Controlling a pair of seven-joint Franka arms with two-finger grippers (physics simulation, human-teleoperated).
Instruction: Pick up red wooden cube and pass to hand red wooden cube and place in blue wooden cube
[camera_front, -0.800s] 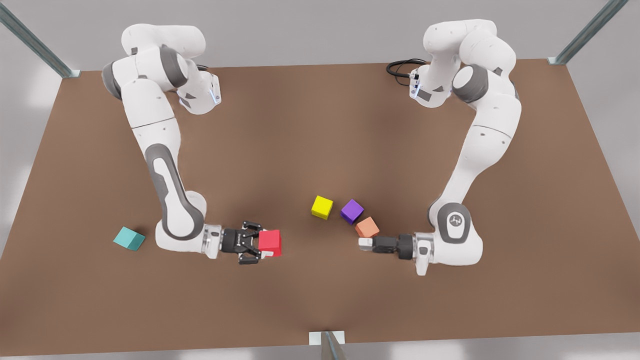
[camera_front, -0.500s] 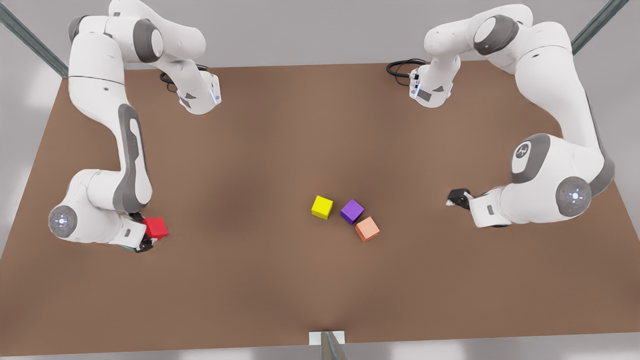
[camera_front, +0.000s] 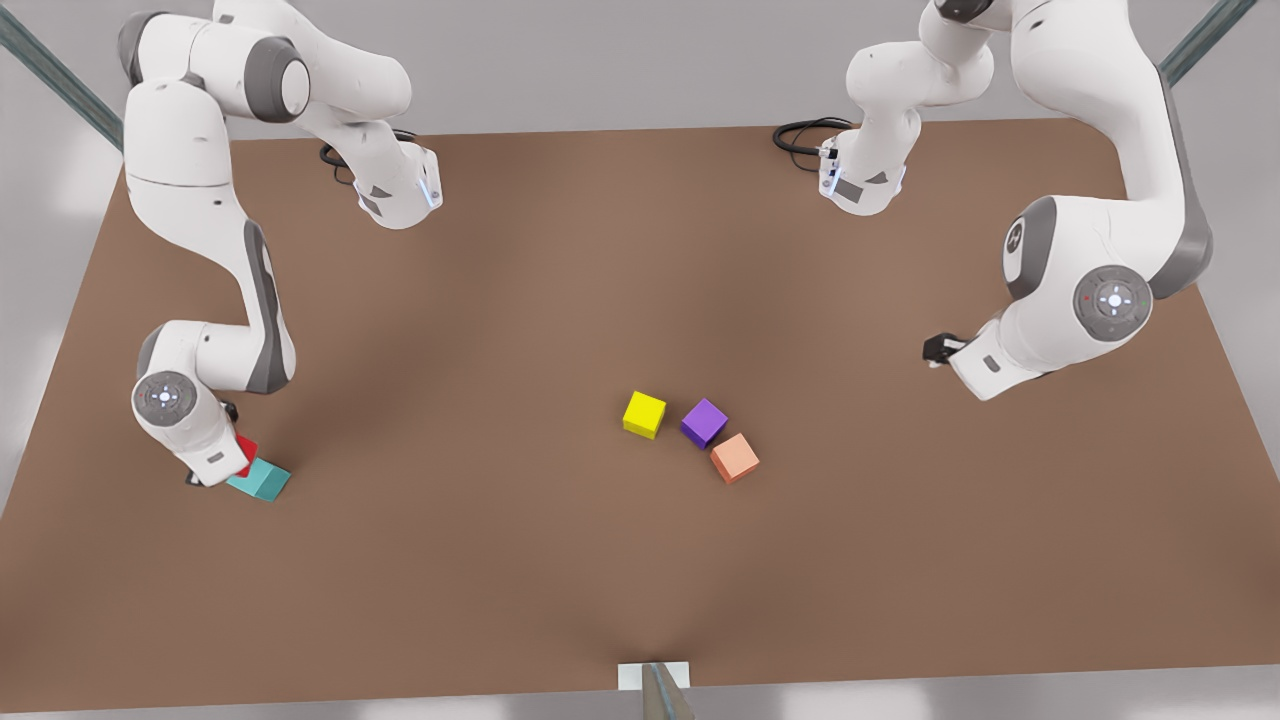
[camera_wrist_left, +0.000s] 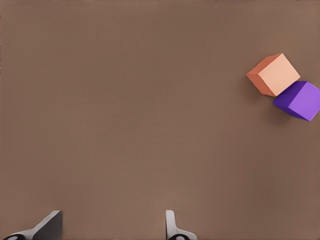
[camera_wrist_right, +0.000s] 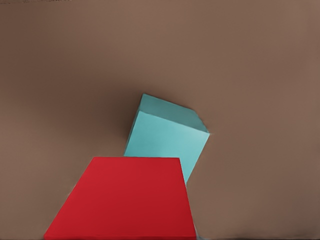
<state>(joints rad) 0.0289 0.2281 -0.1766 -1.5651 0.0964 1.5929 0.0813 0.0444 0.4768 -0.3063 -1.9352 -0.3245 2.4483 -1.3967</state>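
Red wooden cube (camera_front: 246, 449) in the right tool (camera_front: 232, 462), over the blue wooden cube (camera_front: 262, 480) — near the tabletop's (camera_front: 560, 560) edge on the front view's left.

The right wrist view has the red wooden cube (camera_wrist_right: 125, 200) pinched close to the camera, the blue wooden cube (camera_wrist_right: 167, 136) resting just beyond; touching or apart, cannot tell. Left tool (camera_front: 938, 349) hangs near the opposite edge, fingers (camera_wrist_left: 172, 225) spread, nothing between — arm waiting. Yellow cube (camera_front: 644, 414), purple cube (camera_front: 704, 422) and salmon-orange cube (camera_front: 735, 457) cluster mid-tabletop.
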